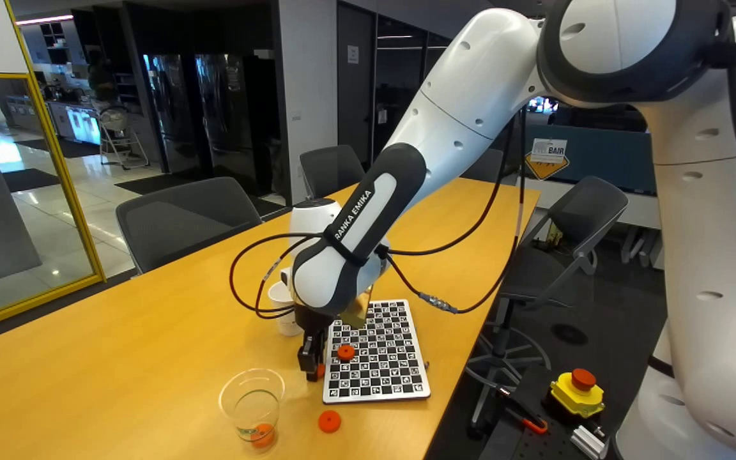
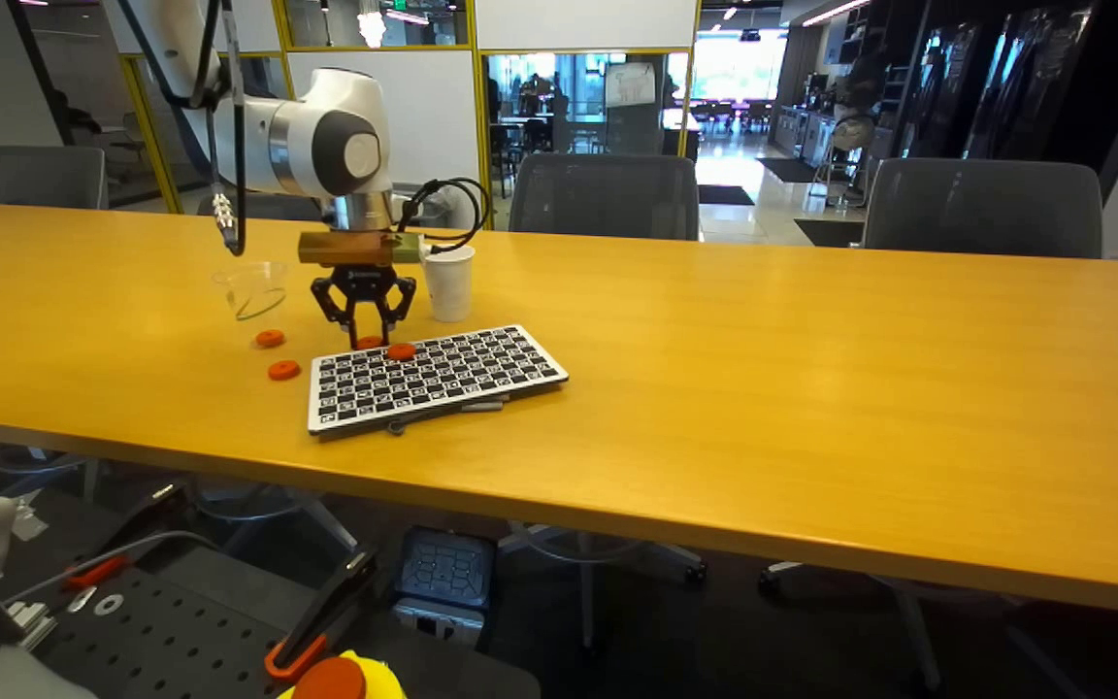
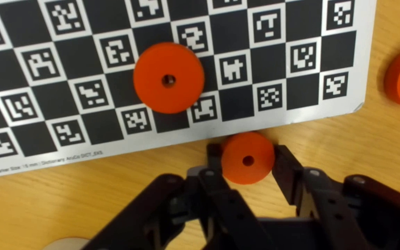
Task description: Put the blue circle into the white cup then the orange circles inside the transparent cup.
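The black claw (image 2: pixel 370 341) holds a round orange plastic-looking disc (image 3: pixel 247 149) between jaws closed to its width, and I fear the disc could slip if, in lifting, it catches the flat black-and-white checkered board (image 3: pixel 269 62) just beside the claw.

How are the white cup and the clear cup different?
The white cup is opaque, while the clear cup is see-through: an orange disc shows through it in an exterior view. The white cup looks slim, taller than wide; the clear cup looks wider at the mouth. Both stand upright on the table, and both narrow toward the base.
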